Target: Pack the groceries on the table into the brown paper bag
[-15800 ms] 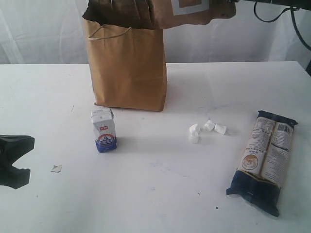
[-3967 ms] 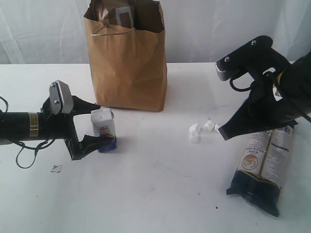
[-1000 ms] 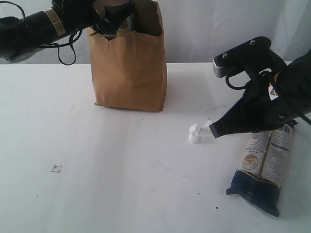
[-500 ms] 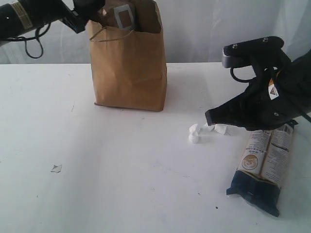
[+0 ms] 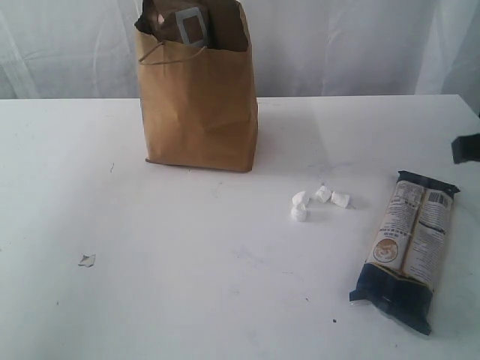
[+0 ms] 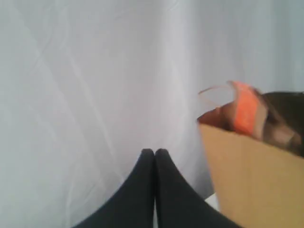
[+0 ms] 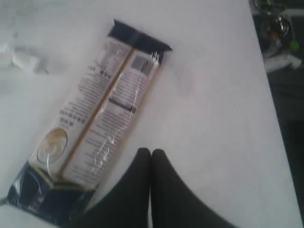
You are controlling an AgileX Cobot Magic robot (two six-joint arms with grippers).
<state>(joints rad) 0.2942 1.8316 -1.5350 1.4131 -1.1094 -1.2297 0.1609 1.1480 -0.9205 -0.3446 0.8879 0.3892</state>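
Long dark-blue/cream packet (image 7: 90,133) lies flat on counter (image 7: 213,118), just ahead of R jaws; R jaws clenched tip to tip, empty. Brown paper bag (image 6: 247,180) stands upright, near L jaws & off to one side; L jaws clenched tight, holding nothing.

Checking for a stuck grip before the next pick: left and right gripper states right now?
Left gripper: closed, holding nothing, beside the brown paper bag.
Right gripper: closed, holding nothing, next to the long packet.
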